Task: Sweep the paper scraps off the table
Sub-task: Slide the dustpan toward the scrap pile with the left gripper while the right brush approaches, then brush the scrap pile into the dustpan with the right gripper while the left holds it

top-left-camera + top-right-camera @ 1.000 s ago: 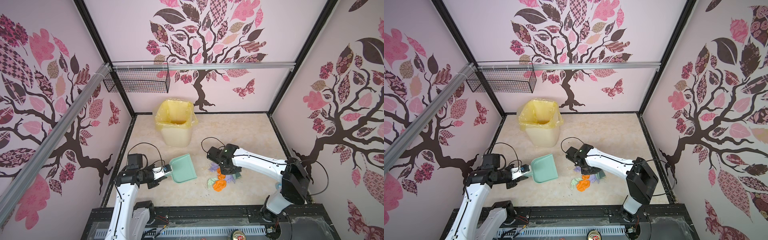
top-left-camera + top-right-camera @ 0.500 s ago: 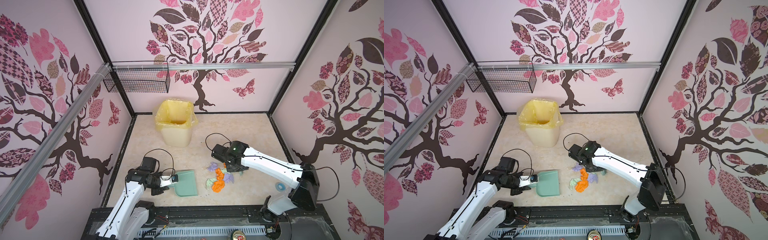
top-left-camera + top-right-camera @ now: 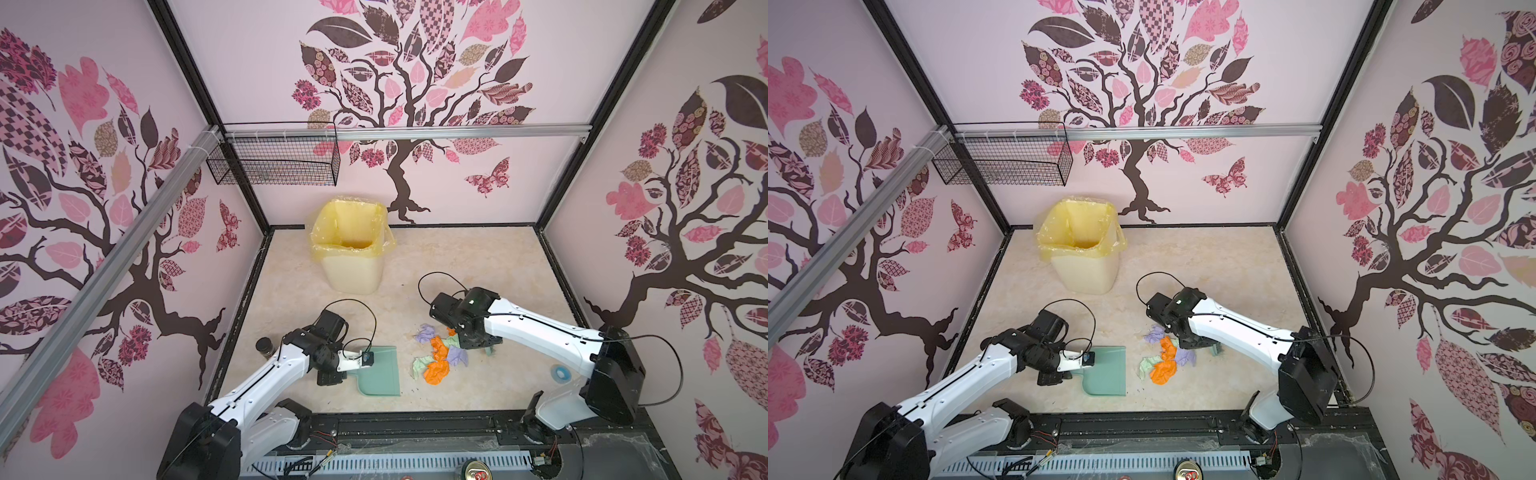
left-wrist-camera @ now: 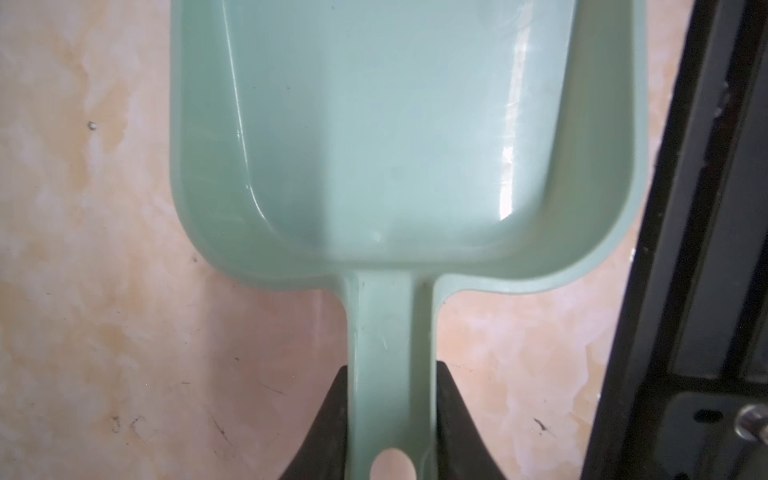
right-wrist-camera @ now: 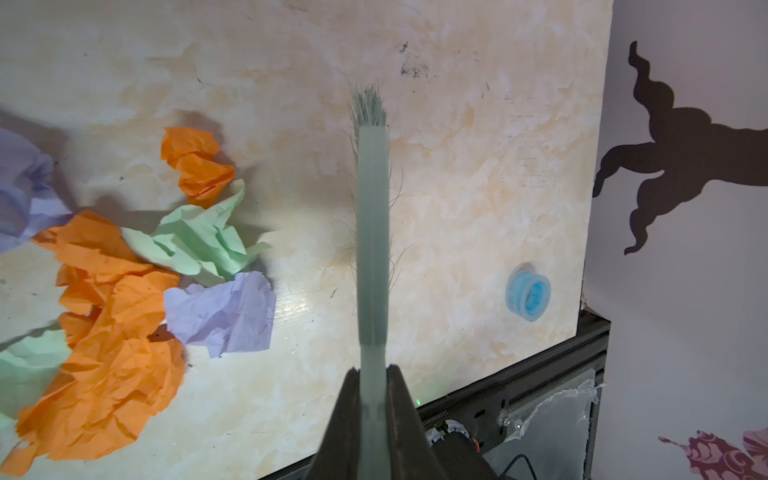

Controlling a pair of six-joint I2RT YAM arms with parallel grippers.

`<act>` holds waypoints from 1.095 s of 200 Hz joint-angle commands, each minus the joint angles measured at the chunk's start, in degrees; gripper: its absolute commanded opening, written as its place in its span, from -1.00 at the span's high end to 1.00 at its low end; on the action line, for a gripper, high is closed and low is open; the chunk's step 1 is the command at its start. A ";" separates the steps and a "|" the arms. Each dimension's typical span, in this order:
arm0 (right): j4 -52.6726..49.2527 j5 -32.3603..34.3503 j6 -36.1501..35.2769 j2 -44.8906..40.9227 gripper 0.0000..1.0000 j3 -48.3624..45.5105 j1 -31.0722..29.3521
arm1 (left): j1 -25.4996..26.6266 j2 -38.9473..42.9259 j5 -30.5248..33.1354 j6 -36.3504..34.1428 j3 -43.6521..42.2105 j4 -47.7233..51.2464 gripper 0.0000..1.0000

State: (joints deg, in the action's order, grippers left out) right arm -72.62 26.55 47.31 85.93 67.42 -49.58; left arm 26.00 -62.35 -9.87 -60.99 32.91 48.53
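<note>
The paper scraps [image 3: 440, 359] [image 3: 1165, 361] [image 5: 124, 291], crumpled orange, lavender and pale green wads, lie bunched on the beige table [image 3: 478, 257]. My left gripper [image 4: 390, 370] [image 3: 332, 376] is shut on the handle of the teal dustpan [image 4: 395, 124] [image 3: 380, 374] [image 3: 1106, 374], which lies flat just left of the pile, mouth toward it, with nothing in it. My right gripper [image 5: 373, 370] [image 3: 478, 340] is shut on the teal brush [image 5: 374, 228] [image 3: 1214, 351]. The bristles hang above the table just right of the pile, a small gap away.
A bin with a yellow bag [image 3: 351, 253] stands at the back, left of centre. A blue ring [image 3: 560, 372] [image 5: 528, 295] lies near the right front corner. A dark small cylinder [image 3: 263, 345] sits by the left wall. The black frame [image 3: 415, 424] borders the front edge, close to the dustpan.
My left arm has swung the dustpan toward the front edge and closer to the pile. My right arm has shifted the brush to the pile's right side.
</note>
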 commanded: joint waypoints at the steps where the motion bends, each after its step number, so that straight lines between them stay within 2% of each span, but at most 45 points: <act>1: 1.87 -1.87 -1.40 2.15 1.00 1.62 0.00 | 1.07 -1.19 2.63 4.15 2.12 -3.67 1.00; 82: 8.16 -8.33 -1.27 4.04 1.00 3.22 -4.62 | 8.87 -4.59 5.81 9.50 3.21 -8.06 1.00; 170: 13.64 -13.92 -1.69 5.34 1.00 7.48 -10.06 | 13.32 -10.25 5.90 12.89 7.38 -11.20 1.00; 219: 13.88 -14.75 -2.05 6.62 1.00 11.16 -12.07 | 13.73 -12.42 5.65 13.70 8.84 -12.28 1.00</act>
State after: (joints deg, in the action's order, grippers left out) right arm -58.46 12.91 45.98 91.50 75.90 -60.80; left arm 39.46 -73.80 -4.75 -48.36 39.88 37.34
